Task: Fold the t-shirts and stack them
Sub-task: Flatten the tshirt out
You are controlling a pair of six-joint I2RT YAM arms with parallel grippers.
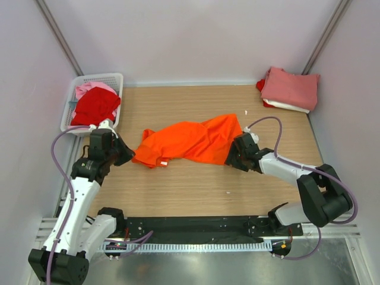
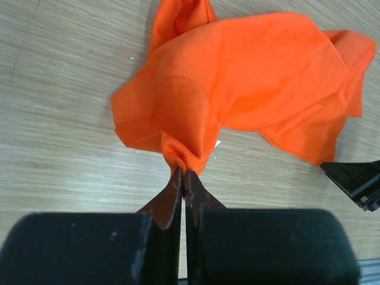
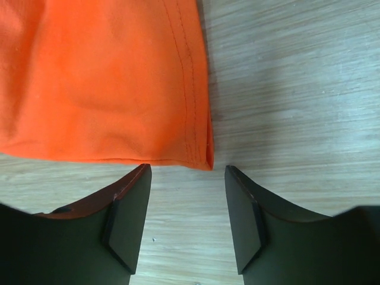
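Observation:
A bright orange t-shirt (image 1: 190, 140) lies crumpled across the middle of the wooden table. My left gripper (image 1: 126, 153) is shut on a bunched bit of its left edge (image 2: 184, 159). My right gripper (image 1: 231, 155) is open just short of the shirt's right hemmed corner (image 3: 202, 151), which lies flat on the table in front of the two fingertips, untouched. A folded salmon-pink t-shirt (image 1: 291, 88) lies on top of red and white ones at the back right corner. A red t-shirt (image 1: 95, 107) and a pale pink one (image 1: 89, 89) sit in the basket.
A white plastic mesh basket (image 1: 113, 78) stands at the back left, close behind my left arm. Pale walls close in the table on three sides. A black rail (image 1: 196, 225) runs along the near edge.

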